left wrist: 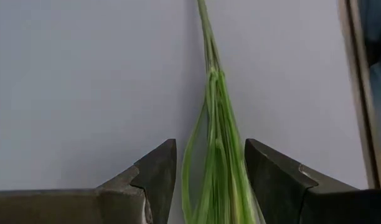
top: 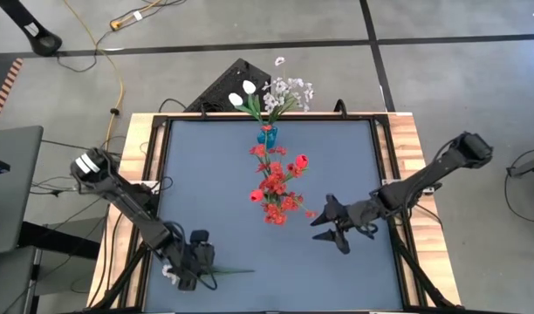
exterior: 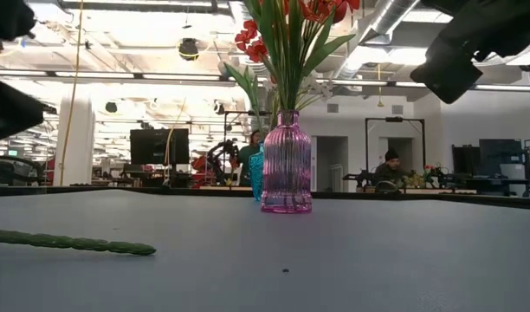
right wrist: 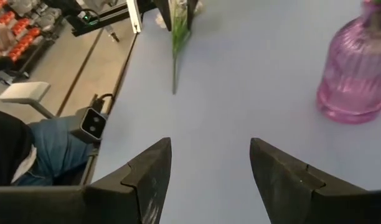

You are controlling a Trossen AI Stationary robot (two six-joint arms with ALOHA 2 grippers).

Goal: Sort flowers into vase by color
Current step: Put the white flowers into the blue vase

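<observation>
- Vases: two, a pink vase [exterior: 287, 163] mid-table holding the red flowers [top: 276, 185], and a blue vase [top: 267, 135] near the far edge with the white flowers [top: 274, 94].
- Loose stem [top: 232, 271]: just one, lying flat on the table near the front left corner, with its green leaves between my left fingers.
- Grippers: two. My left gripper [left wrist: 209, 174] sits low over that stem, fingers apart on either side of it, not clamped. My right gripper [right wrist: 210, 171] is spread wide too and holds nothing, just right of the pink vase.
- Table [top: 206, 192]: flat blue-grey mat inside a wooden frame, dark cables trailing off the sides.
- Room: big open workshop, bright ceiling lights, monitors, and a person [exterior: 389, 166] seated way back.
- View differences: high view is the only one showing both bouquets whole. Low view shows the blue vase peeking from behind the pink one, and the stem as a green strip on the left. Right wrist view catches someone's jeans [right wrist: 56, 149] beside the table. Left wrist view is mostly stem and mat, with the table's edge and a bit of jeans at the right.
</observation>
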